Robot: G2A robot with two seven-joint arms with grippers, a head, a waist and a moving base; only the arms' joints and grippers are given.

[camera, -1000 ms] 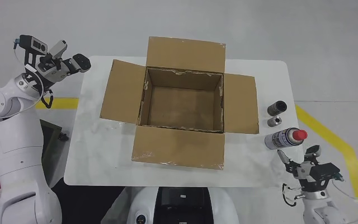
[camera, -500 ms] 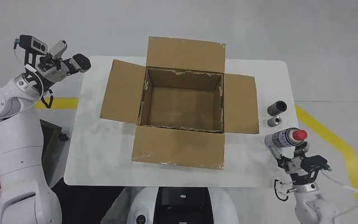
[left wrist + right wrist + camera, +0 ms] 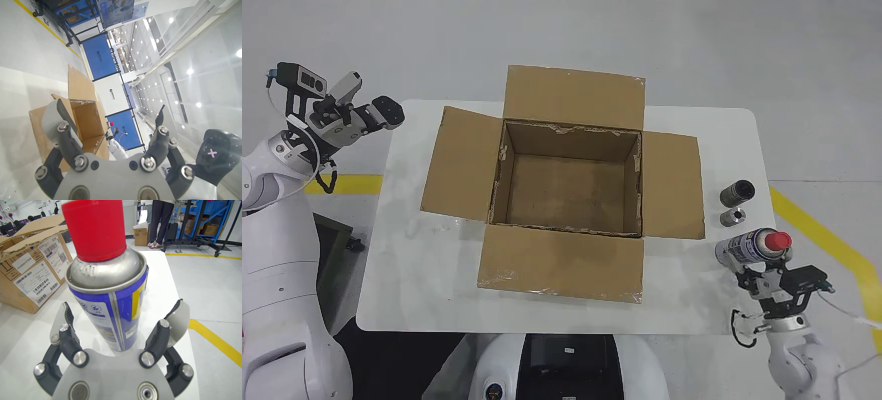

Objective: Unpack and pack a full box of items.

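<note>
An open cardboard box lies in the middle of the white table, flaps spread, with nothing visible inside. A spray can with a red cap stands near the table's right edge. In the right wrist view the spray can is upright between my fingers. My right gripper is open, its fingers either side of the can's lower part and apart from it. My left gripper hangs open off the table's far left corner, holding nothing.
A dark short cylinder and a small silver piece stand just beyond the can, right of the box's right flap. The box's side is close to the left of the can. Bare table lies left of the box.
My right gripper has moved from beyond the table's front right corner in toward the spray can, so its fingers now flank it. The left arm has kept still.
</note>
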